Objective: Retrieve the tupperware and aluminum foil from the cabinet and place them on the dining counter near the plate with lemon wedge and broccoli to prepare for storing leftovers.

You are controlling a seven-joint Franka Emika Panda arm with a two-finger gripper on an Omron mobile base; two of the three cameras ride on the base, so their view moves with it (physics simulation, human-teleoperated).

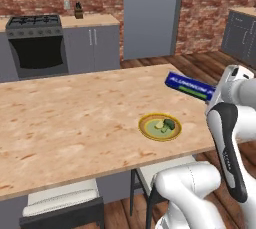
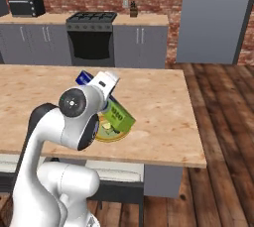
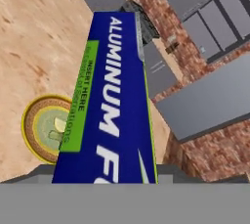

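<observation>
Starting at the left, the dining counter (image 1: pixel 65 123) stretches bare and wood-grained toward us, with the stove and grey base cabinets against the brick wall behind it. Nothing lies on that long left stretch, so we judge the drop-off is meant for the right end, where the food is.

Moving right, we come to the plate (image 1: pixel 160 126), a yellow-rimmed dish sitting flat near the counter's front edge. In it we make out the lemon wedge (image 1: pixel 159 124), pale and small, and the broccoli (image 1: pixel 169 123), a dark green lump just beside it; both rest inside the rim. We see no tupperware on the counter, so we judge that half of the task is not yet finished here.

Further right, the aluminum foil (image 1: pixel 191 86) hangs in the air above the counter, tilted, its far end pointing away over the wood and its near end sticking out past the hand. Our gripper (image 2: pixel 110 103) is clamped across the box's middle: the hand view looks straight up the blue face with its white lettering, and the plate shows just to the box's left. We carry it high, we think, so it clears the plate before being laid down close by.
</observation>
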